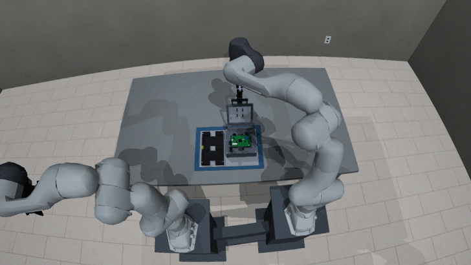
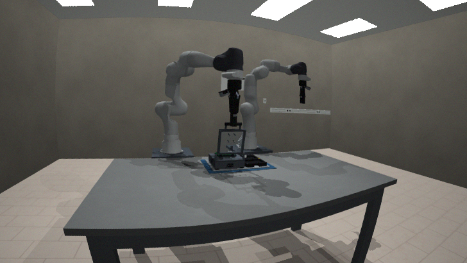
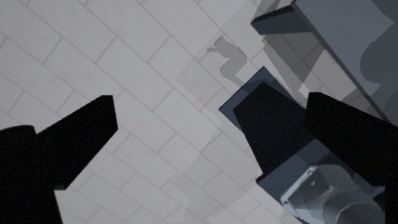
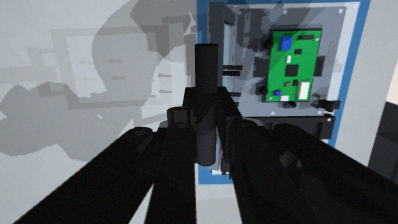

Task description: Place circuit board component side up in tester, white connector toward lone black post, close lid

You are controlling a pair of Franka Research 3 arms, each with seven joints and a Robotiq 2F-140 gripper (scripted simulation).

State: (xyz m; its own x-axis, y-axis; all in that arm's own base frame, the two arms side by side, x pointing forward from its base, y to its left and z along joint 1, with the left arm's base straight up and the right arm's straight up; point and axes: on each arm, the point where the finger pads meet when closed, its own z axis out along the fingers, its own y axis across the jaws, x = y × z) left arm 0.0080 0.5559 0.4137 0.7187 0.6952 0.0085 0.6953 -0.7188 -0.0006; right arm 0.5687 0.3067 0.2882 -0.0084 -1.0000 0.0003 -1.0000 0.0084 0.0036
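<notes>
The green circuit board [image 1: 240,140] [image 4: 292,65] lies flat, component side up, on the tester [image 1: 240,154] [image 2: 225,161]. Its white connector [image 1: 234,143] [image 4: 304,90] is at the corner nearest a separate black post [image 4: 330,105]. Whether the pins pass through its holes is too small to tell. The lid [image 1: 228,115] [image 2: 231,130] stands open, roughly upright. My right gripper [image 4: 205,103] [image 2: 233,123] is shut on the bar of the lid handle [image 4: 206,62], above the lid's top edge. My left gripper [image 3: 210,111] [image 2: 302,101] is open and empty, away from the table over the floor.
The black tray [image 1: 212,154] [image 4: 300,127] stands beside the tester; no board shows in it. Both stand on a pale plate [image 1: 242,161] with a blue border [image 1: 230,169] [image 4: 362,17]. The right arm arches over the table [image 1: 158,131] [image 2: 147,195] from the near side.
</notes>
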